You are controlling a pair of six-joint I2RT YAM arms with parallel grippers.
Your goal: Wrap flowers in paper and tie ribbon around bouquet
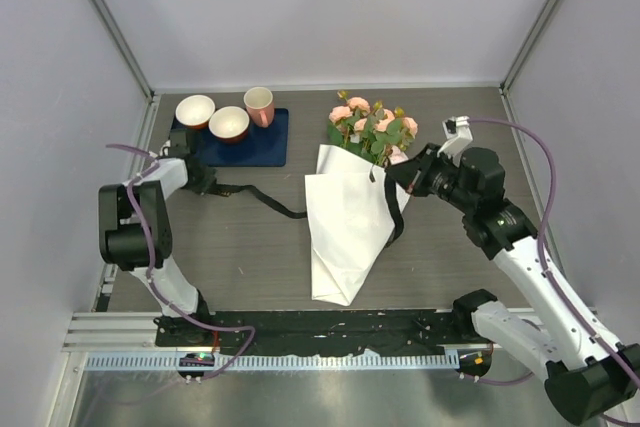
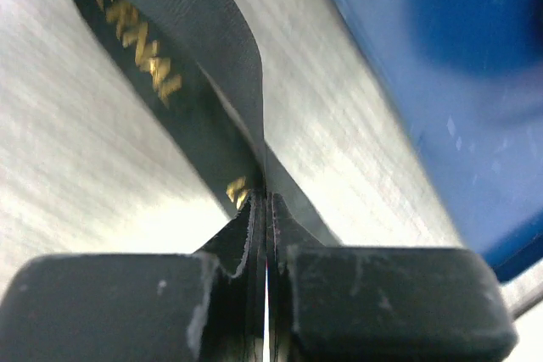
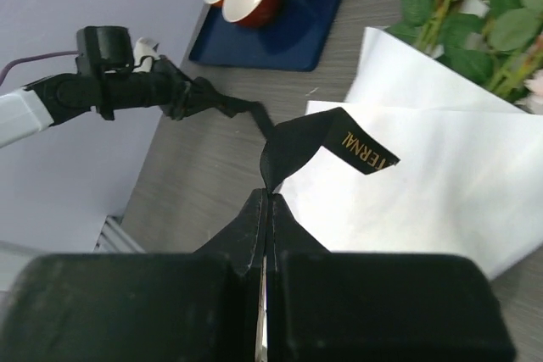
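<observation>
A paper-wrapped bouquet (image 1: 348, 222) lies mid-tabletop, roses toward the far edge, with the black ribbon (image 1: 268, 201) emerging on both sides. The left end effector (image 1: 208, 187) pinches one ribbon end beside the blue mat (image 1: 262, 143). The right end effector (image 1: 404, 176) clamps the other end at the bouquet's right side.

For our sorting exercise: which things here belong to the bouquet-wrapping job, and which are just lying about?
Job: flowers, paper, ribbon, left pincer, right pincer (both shut on ribbon).
Lying about: blue mat, left bowl, right bowl, pink cup.
</observation>
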